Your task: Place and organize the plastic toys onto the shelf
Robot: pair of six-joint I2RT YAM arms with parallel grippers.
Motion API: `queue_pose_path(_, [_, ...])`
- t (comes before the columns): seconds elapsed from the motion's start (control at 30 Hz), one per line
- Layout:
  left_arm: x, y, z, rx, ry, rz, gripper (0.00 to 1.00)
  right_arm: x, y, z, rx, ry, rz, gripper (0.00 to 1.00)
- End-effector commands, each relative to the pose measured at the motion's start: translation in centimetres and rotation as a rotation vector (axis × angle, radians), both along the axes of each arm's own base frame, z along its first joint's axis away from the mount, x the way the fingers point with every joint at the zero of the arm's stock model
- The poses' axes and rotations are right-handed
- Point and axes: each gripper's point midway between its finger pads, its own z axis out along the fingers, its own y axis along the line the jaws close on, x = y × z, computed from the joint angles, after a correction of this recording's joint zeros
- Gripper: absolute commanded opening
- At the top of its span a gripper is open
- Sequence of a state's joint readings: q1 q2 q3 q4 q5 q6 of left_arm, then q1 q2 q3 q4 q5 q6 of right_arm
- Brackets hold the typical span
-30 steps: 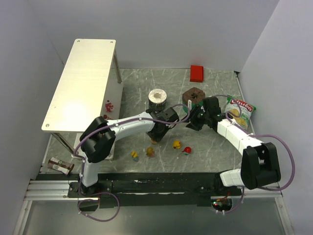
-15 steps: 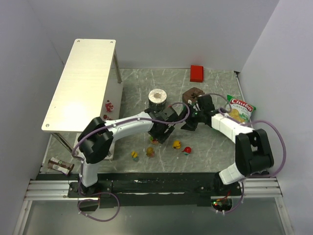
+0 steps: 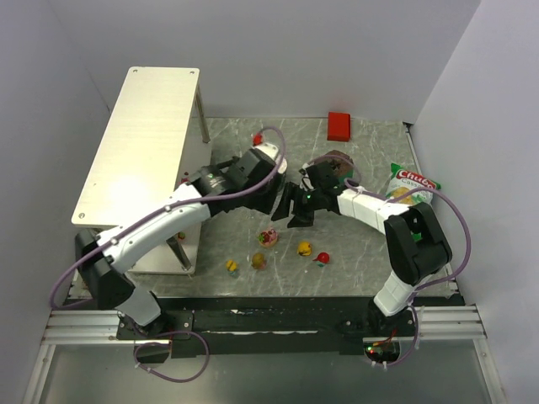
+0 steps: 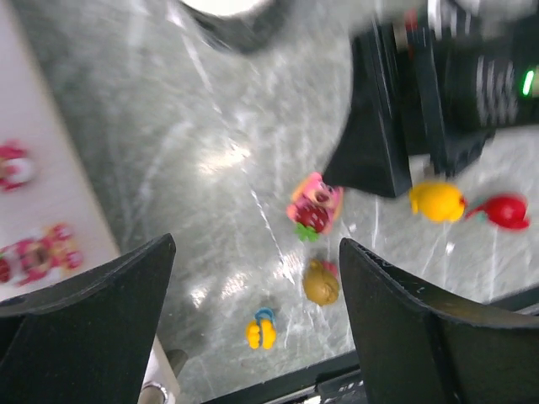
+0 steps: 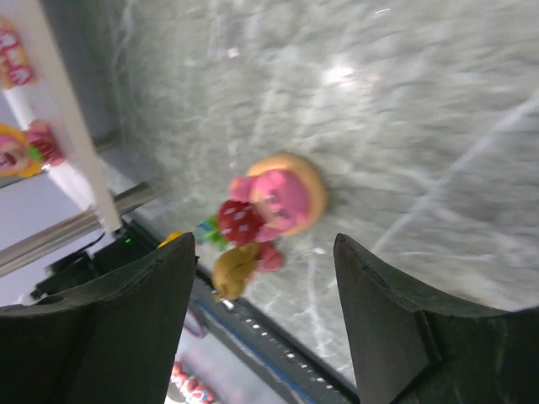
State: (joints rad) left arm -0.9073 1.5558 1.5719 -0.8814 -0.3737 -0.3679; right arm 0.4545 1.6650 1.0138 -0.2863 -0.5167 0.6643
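Note:
Several plastic toys lie on the marble floor: a pink strawberry figure (image 3: 268,238) (image 4: 314,206) (image 5: 282,198), a brown-and-pink one (image 3: 258,261) (image 4: 321,284) (image 5: 236,265), a yellow-and-blue one (image 3: 231,267) (image 4: 262,331), a yellow one (image 3: 304,249) (image 4: 436,201) and a red one (image 3: 322,257) (image 4: 505,210). Pink figures (image 4: 29,257) (image 3: 187,180) stand on the lower tier of the shelf (image 3: 143,135). My left gripper (image 3: 268,192) (image 4: 257,278) hangs open high above the toys, holding nothing. Low beside the pink figure, my right gripper (image 3: 290,215) (image 5: 265,252) is open and apart from it.
A brown cup (image 3: 338,158) sits behind the right arm. A red block (image 3: 338,126) lies at the back, and a green chip bag (image 3: 413,185) at the right wall. The two grippers are close together. A black rail (image 3: 278,316) runs along the near edge.
My left gripper has opened, let go of the pink figure and pulled up and back toward the shelf. My right gripper has moved left toward that figure and opened wider.

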Motion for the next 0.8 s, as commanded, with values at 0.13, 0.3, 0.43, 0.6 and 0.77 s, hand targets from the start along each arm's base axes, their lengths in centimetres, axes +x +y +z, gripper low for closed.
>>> queue_pose_path(0.13, [2.1, 5.3, 8.7, -0.137, -0.2, 0.282, 0.89, -2.4, 5.1, 3.7, 0.117, 0.139, -0.026, 0.7])
queue_pose_path(0.3, [2.3, 6.9, 10.2, -0.162, -0.245, 0.336, 0.96, -3.4, 6.6, 2.7, 0.09, 0.261, -0.044, 0.65])
queue_pose_path(0.43, [2.3, 7.8, 10.0, -0.147, -0.244, 0.357, 1.0, -4.2, 7.0, 2.0, 0.062, 0.325, -0.046, 0.64])
queue_pose_path(0.6, [2.4, 8.6, 9.5, -0.152, -0.239, 0.365, 0.96, -4.8, 6.7, 0.4, -0.009, 0.398, -0.082, 0.64])
queue_pose_path(0.77, [2.5, 9.0, 9.5, -0.155, -0.243, 0.369, 0.97, -4.8, 6.8, -0.7, -0.029, 0.446, -0.133, 0.65])
